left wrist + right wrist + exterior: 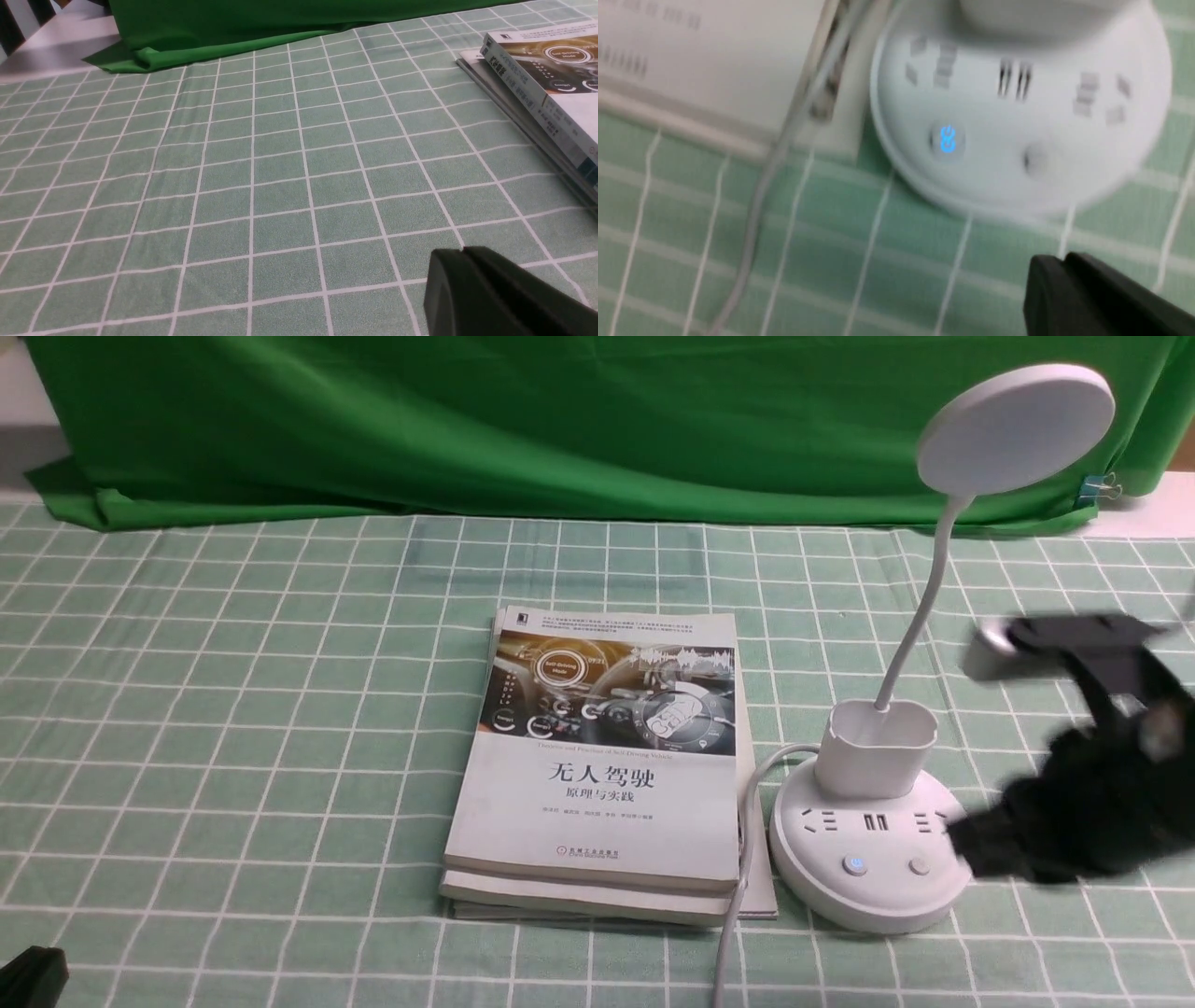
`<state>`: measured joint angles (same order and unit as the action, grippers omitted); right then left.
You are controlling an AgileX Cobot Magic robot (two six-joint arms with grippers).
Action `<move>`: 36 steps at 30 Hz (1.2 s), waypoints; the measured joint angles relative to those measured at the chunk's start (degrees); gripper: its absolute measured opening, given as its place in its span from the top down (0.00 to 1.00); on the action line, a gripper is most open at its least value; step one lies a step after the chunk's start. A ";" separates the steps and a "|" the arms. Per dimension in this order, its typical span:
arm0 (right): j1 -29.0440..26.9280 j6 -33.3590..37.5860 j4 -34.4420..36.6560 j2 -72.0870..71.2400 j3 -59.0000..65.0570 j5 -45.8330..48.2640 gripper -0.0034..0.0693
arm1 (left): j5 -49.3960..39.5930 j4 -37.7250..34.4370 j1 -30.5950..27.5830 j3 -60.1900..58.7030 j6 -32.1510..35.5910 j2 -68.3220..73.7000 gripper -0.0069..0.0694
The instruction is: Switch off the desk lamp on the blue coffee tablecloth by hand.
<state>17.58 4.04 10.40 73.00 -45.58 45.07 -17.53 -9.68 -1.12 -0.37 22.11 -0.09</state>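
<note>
The white desk lamp (873, 845) stands on the blue coffee tablecloth (233, 728) at the right, its disc head (1016, 427) up on a bent neck. Its round base shows a blue-lit button (854, 865) and an unlit button (920, 866). My right gripper (962, 845), the hand, is shut and blurred, its tip just right of the base's edge. In the right wrist view the base (1017, 121) lies beyond the shut tip (1057, 263), with the lit button (947, 139) and the plain button (1034, 158). My left gripper (460, 254) is shut and empty over bare cloth.
A stack of books (602, 756) lies left of the lamp, also at the edge of the left wrist view (551, 79). The lamp's white cable (738, 887) runs toward the near edge. A dark green cloth (560, 420) hangs at the back.
</note>
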 joint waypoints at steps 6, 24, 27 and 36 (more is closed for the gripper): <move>0.00 -0.37 0.00 -15.25 10.04 -5.21 0.89 | 0.00 0.00 0.00 0.00 0.00 0.00 0.91; 0.00 -1.49 -1.88 -32.40 14.48 -14.65 0.92 | 0.00 0.00 0.00 0.00 0.00 0.00 0.91; -2.01 -1.06 -1.96 -35.60 19.29 -22.72 0.92 | 0.00 0.00 0.00 0.00 0.00 0.00 0.91; -9.31 1.77 -2.41 -55.76 39.53 -34.59 0.91 | 0.00 0.00 0.00 0.00 0.00 0.00 0.91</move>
<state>8.27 5.81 8.00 17.24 -6.05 10.48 -17.53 -9.68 -1.12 -0.37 22.11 -0.09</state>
